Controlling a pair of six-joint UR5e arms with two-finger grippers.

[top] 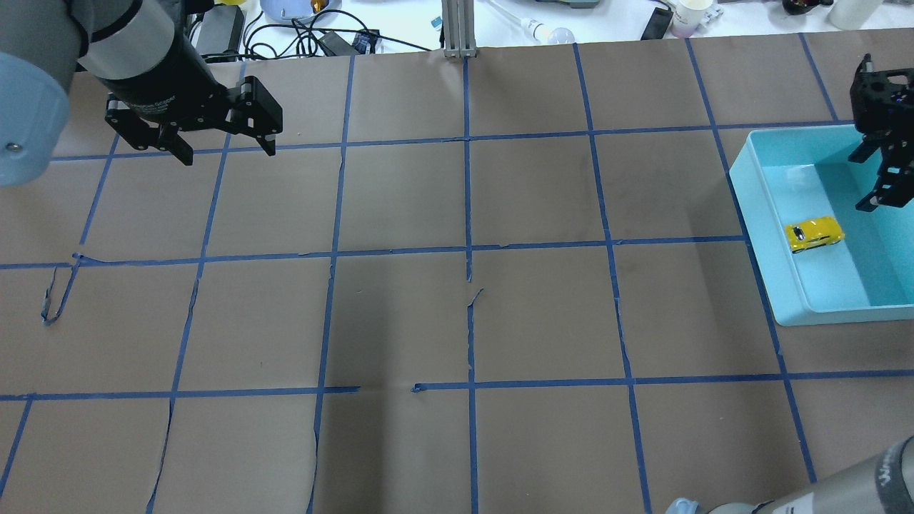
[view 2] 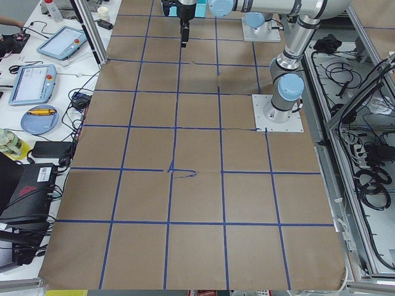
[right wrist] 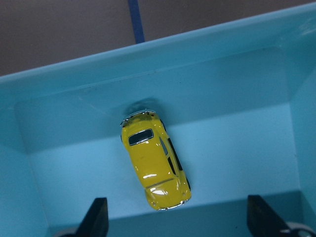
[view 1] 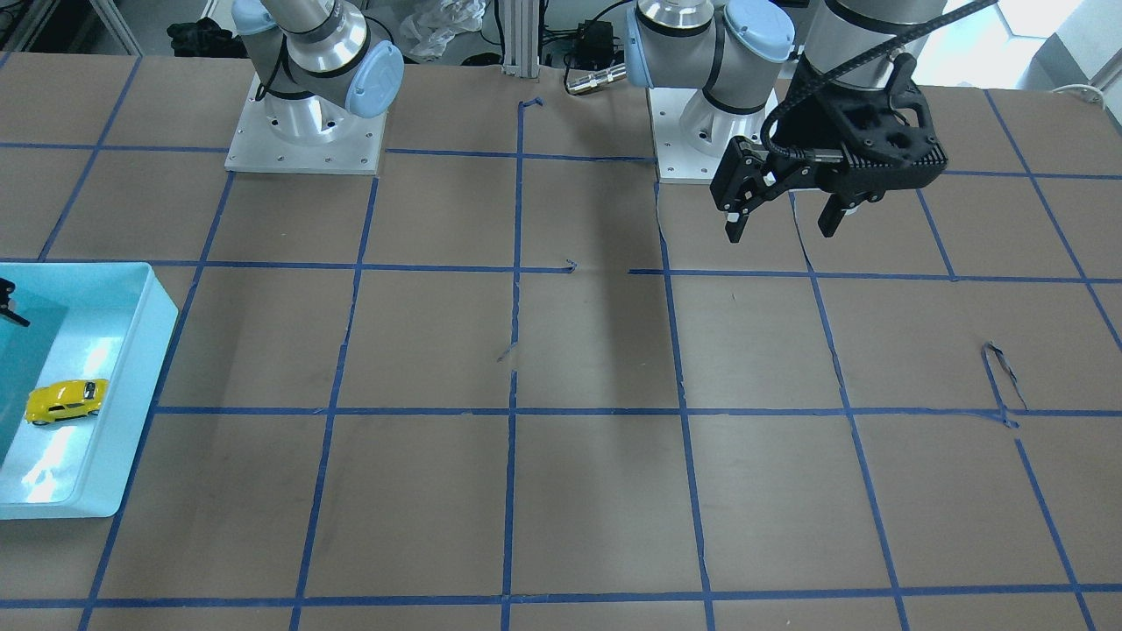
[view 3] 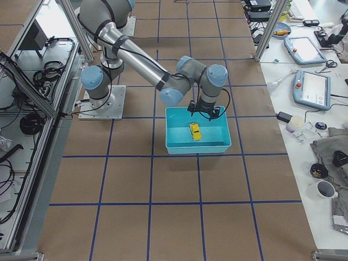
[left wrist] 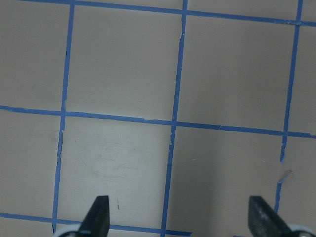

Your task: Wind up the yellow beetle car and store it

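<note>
While upright, yellow beetle car (right wrist: 154, 160) crosswise in bin (right wrist: 212, 64)

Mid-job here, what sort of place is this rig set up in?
Probably a robotics lab: arm bases bolted to a paper-covered table gridded with blue tape, teach pendants on the side bench, loose cables alongside.

The yellow beetle car (right wrist: 154, 168) is gleaming glossy bright yellow, showing dark windows, a black side stripe and silvery bumpers. The bin (top: 765, 243) is glowing pale turquoise. The table (view 1: 596, 491) is showing flat brown under a grid of blue tape (view 1: 421, 411). The left end effector (view 1: 782, 230) is showing matte black.
</note>
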